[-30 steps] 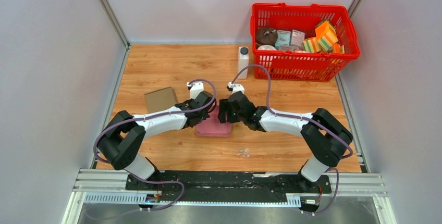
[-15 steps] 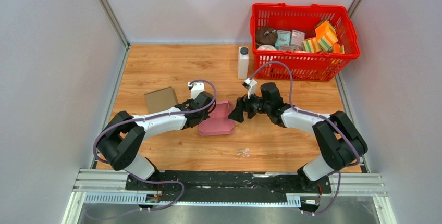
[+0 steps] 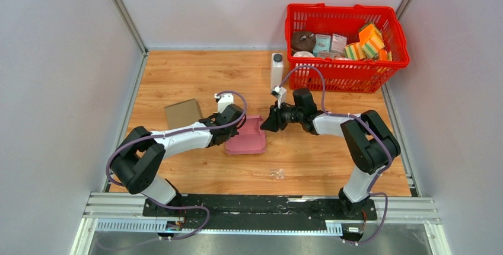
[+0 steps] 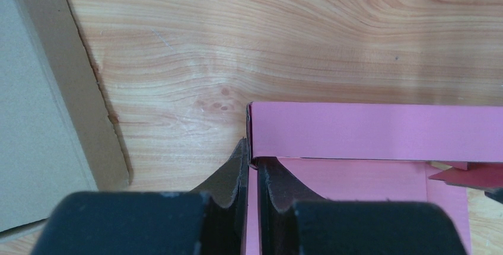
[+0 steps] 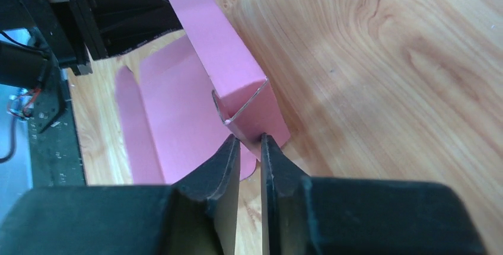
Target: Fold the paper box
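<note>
Light, flimsy pink paper box (image 3: 246,136): left wall is clamped by left gripper (image 4: 253,160); right gripper (image 5: 249,142) hold at corner cannot be told.

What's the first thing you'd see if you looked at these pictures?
The pink paper box in the middle of the wooden table, with the left gripper pinching one of its walls and the right gripper closing at a corner. Then the bright red basket full of things at the far right corner.

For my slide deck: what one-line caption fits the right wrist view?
Right fingers straddle a corner wall of the pink paper box on the wooden table.
</note>
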Tool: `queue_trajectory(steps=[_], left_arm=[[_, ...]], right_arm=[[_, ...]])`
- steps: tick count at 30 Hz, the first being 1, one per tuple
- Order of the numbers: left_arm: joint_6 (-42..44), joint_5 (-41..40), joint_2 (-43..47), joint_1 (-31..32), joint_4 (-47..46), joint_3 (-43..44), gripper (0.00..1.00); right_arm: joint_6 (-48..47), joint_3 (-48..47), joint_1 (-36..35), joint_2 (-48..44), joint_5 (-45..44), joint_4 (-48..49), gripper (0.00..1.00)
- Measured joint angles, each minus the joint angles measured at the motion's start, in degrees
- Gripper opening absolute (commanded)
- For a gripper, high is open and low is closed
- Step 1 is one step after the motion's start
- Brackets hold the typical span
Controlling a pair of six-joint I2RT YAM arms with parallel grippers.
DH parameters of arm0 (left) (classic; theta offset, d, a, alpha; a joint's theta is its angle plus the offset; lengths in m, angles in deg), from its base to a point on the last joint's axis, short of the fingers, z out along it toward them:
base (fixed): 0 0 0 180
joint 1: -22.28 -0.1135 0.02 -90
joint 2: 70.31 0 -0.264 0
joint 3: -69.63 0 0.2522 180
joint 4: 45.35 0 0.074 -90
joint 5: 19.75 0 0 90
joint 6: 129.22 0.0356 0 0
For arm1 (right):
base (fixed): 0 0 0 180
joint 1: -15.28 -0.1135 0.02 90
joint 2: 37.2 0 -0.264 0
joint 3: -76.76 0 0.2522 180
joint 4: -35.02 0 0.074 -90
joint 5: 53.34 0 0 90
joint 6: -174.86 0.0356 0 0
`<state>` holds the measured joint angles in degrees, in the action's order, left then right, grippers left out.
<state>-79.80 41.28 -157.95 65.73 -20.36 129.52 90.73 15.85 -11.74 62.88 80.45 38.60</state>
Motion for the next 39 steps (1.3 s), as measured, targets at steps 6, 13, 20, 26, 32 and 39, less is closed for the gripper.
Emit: queue_trajectory(steps=[6, 13, 20, 26, 32, 39], left_arm=[[0.02, -0.55, 0.02, -0.13, 0.24, -0.02, 0.0], [0.15, -0.52, 0.11, -0.09, 0.28, -0.04, 0.0], [0.0, -0.37, 0.5, -0.07, 0.11, -0.46, 0.0], [-0.04, -0.35, 0.61, -0.09, 0.33, -0.48, 0.0], [-0.66, -0.04, 0.85, -0.02, 0.44, -0.57, 0.0], [-2.64, -0.9, 1.31, -0.11, 1.86, -0.76, 0.0]], right_arm=[[-0.35, -0.81, -2.01, 0.02, -5.81, -0.31, 0.34], [0.0, -0.83, -6.23, -0.33, -16.79, -0.39, 0.33], [0.98, -0.9, -9.9, -1.64, -28.5, -1.38, 0.36], [3.43, -1.55, -13.73, -1.81, -38.86, -2.16, 0.13], [6.78, -5.31, -16.04, 0.15, -48.7, -5.66, 0.0], [9.84, -14.73, -23.52, 6.16, -68.5, -14.05, 0.0]])
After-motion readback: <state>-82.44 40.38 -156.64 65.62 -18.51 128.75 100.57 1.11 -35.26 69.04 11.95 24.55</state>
